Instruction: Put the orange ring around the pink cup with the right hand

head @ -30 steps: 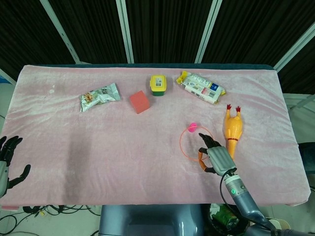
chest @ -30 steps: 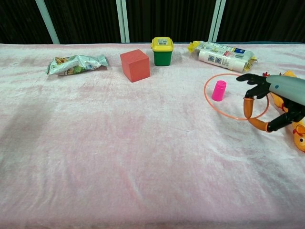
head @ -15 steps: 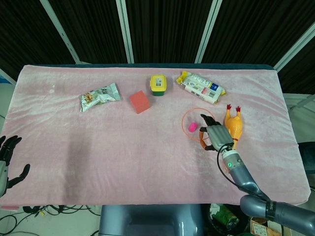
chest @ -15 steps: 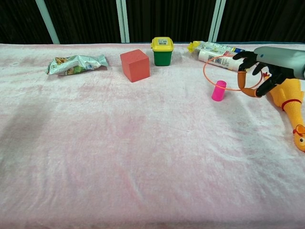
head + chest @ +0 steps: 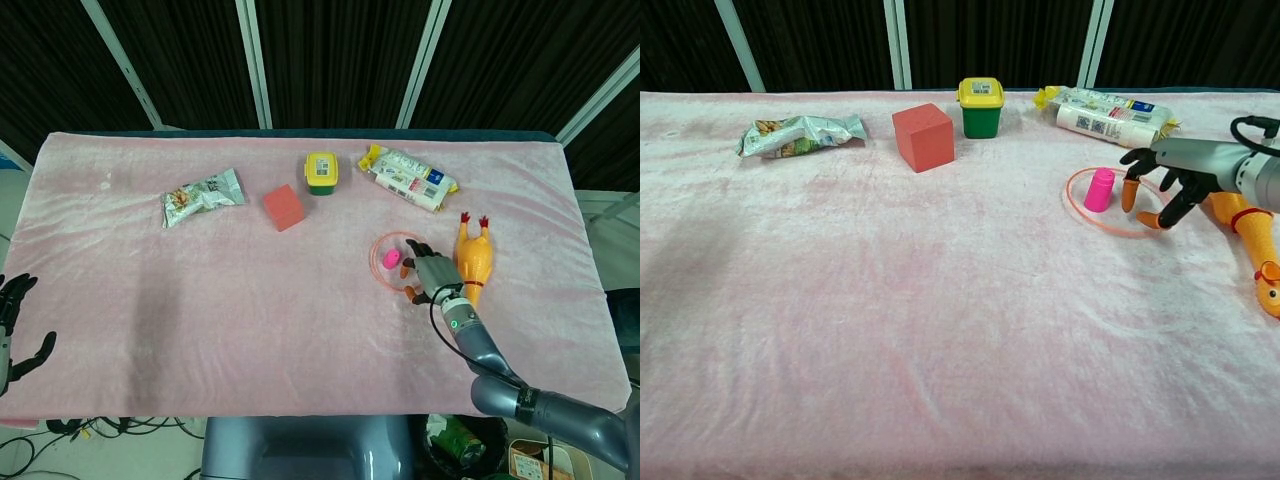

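Pink plush cloth (image 5: 940, 330) covers the table. Left hand (image 5: 12, 330) at near-left edge — fingers spread, holding nothing. Thin orange ring (image 5: 1090, 215) lies flat around small pink cup (image 5: 1100, 190); right hand (image 5: 1160, 185) — fingertips (image 5: 1129, 195) apart, over the ring's right side; contact unclear.

The right hand (image 5: 1160, 180) is low over the tabletop (image 5: 940, 300) with its fingers spread apart and pointing mostly sideways. The left hand (image 5: 12, 330) hangs open at the near left edge.
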`<action>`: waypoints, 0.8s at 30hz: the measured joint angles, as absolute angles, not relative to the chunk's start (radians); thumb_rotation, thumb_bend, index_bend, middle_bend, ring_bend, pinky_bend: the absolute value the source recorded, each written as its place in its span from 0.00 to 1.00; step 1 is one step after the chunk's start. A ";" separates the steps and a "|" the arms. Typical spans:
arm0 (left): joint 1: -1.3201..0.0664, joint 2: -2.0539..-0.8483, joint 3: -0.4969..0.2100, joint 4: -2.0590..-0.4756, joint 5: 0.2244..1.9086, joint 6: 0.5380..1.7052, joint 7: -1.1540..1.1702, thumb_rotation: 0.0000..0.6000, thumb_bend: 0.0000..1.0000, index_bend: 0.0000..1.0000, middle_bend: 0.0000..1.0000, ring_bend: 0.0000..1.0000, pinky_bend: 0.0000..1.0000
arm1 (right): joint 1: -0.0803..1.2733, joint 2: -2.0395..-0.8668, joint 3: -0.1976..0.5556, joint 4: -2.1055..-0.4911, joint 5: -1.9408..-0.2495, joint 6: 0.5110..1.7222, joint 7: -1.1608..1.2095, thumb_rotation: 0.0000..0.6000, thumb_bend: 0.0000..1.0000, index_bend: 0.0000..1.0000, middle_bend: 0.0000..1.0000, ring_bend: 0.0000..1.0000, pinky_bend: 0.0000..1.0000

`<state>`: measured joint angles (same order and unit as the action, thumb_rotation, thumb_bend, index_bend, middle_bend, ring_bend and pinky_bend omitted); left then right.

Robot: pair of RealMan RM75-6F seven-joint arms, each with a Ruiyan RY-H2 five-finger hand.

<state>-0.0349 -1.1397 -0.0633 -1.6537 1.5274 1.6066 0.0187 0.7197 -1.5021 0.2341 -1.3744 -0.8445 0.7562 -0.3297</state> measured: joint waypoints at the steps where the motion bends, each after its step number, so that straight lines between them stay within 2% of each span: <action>1: -0.035 -1.140 -0.063 -1.654 1.529 1.606 0.019 1.00 0.32 0.13 0.11 0.00 0.00 | 0.722 -1.503 0.230 -1.373 -0.839 0.753 -0.331 1.00 0.36 0.35 0.00 0.00 0.19; 7: -0.033 -1.140 -0.065 -1.653 1.528 1.613 0.017 1.00 0.32 0.13 0.11 0.00 0.00 | 0.732 -1.503 0.219 -1.383 -0.819 0.747 -0.339 1.00 0.35 0.32 0.00 0.00 0.19; 13: -0.030 -1.137 -0.066 -1.653 1.528 1.616 0.013 1.00 0.32 0.13 0.11 0.00 0.00 | 0.725 -1.473 0.218 -1.446 -0.825 0.782 -0.338 1.00 0.35 0.39 0.00 0.00 0.19; 18: -0.029 -1.135 -0.067 -1.654 1.529 1.617 0.011 1.00 0.32 0.14 0.11 0.00 0.00 | 0.701 -1.405 0.207 -1.549 -0.852 0.830 -0.344 1.00 0.32 0.39 0.00 0.00 0.19; 20: -0.029 -1.134 -0.066 -1.654 1.530 1.618 0.011 1.00 0.32 0.14 0.12 0.00 0.00 | 0.684 -1.363 0.198 -1.608 -0.870 0.854 -0.349 1.00 0.30 0.35 0.00 0.00 0.19; 24: -0.027 -1.132 -0.063 -1.656 1.538 1.623 0.013 1.00 0.32 0.15 0.14 0.00 0.00 | 0.640 -1.268 0.173 -1.736 -0.925 0.912 -0.351 1.00 0.28 0.21 0.00 0.00 0.19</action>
